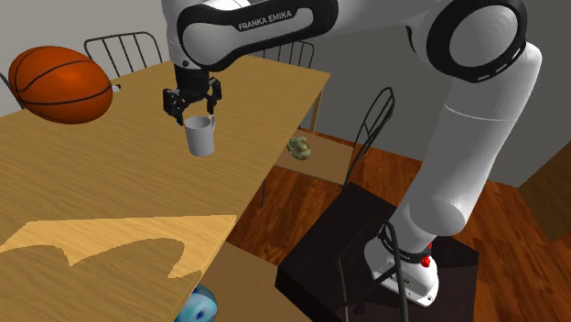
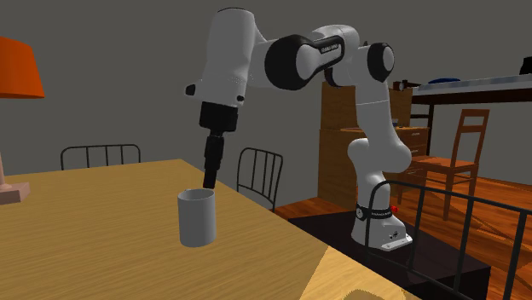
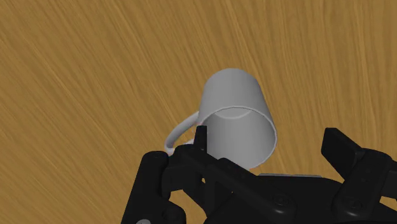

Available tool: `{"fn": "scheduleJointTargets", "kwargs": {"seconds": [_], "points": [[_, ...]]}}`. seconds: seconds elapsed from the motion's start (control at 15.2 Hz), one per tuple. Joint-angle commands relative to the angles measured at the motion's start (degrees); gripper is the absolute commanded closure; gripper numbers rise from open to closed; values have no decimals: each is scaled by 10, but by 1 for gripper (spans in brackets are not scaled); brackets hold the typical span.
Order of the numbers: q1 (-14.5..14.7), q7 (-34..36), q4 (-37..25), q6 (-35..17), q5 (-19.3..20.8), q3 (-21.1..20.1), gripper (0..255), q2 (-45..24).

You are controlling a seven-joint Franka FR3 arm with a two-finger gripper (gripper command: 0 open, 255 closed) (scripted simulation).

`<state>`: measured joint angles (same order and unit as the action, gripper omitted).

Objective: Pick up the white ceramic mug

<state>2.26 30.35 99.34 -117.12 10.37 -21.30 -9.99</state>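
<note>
A plain grey-white mug point(image 1: 199, 137) stands on the wooden table point(image 1: 91, 183), close to the table edge that faces the stand. In the second exterior view the mug point(image 2: 197, 219) stands upright. My black gripper point(image 1: 195, 110) hangs just above its rim and is open. In the wrist view the gripper point(image 3: 268, 137) straddles the mug point(image 3: 238, 111). One fingertip point(image 3: 200, 135) sits at the rim beside the handle point(image 3: 181, 130). The other fingertip point(image 3: 338, 143) stands clear of the mug's wall.
A large orange basketball point(image 1: 59, 84) lies on the table's far end in the shoulder view. Metal chairs point(image 1: 123, 50) line the table, and one point(image 1: 371, 128) stands between table and stand. A small greenish object point(image 1: 298, 146) rests on a seat. An orange lamp shade point(image 2: 17, 68) is nearby.
</note>
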Motion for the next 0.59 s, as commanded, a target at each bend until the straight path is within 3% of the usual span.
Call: {"fn": "scheduleJointTargets", "kwargs": {"seconds": [0.0, 0.07, 0.53], "points": [[13, 23, -55, 6, 29, 1, 0, -53], [21, 31, -82, 11, 41, 3, 0, -76], [21, 42, -42, -37, 50, 8, 0, -87]]}}
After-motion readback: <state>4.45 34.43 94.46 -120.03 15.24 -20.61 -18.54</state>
